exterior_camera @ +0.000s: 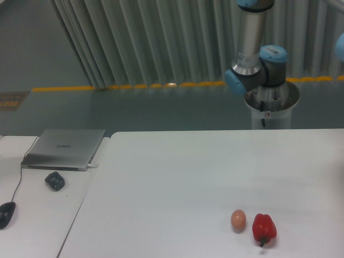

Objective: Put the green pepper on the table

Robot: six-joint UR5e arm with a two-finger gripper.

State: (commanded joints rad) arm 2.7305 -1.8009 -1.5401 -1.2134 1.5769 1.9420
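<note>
The table (177, 177) fills the lower right of the camera view, a plain white top, and it serves here as the landmark for everything else. Near its front edge, towards the right, lie a small tan egg (238, 219) and a red pepper (264, 228), just beside each other but not touching, the egg on the side nearer the desk. The green pepper does not show anywhere in the view: not on the table, not on the desk, not on the floor behind. Beyond the table's far edge hangs the robot's wrist (271, 110), with the arm (251, 37) coming down from the top of the picture; the gripper is in view below it, but whether its jaws are apart, together or clamped on anything cannot be told. Beside the table's left edge runs a narrower desk (32, 215) bearing a closed laptop (63, 149), a mouse (6, 214) and a small dark object (55, 180). Judged from this, the placing is not yet done, since no green pepper rests on the table; the pepper may be somewhere outside the picture, but that is only a guess
</note>
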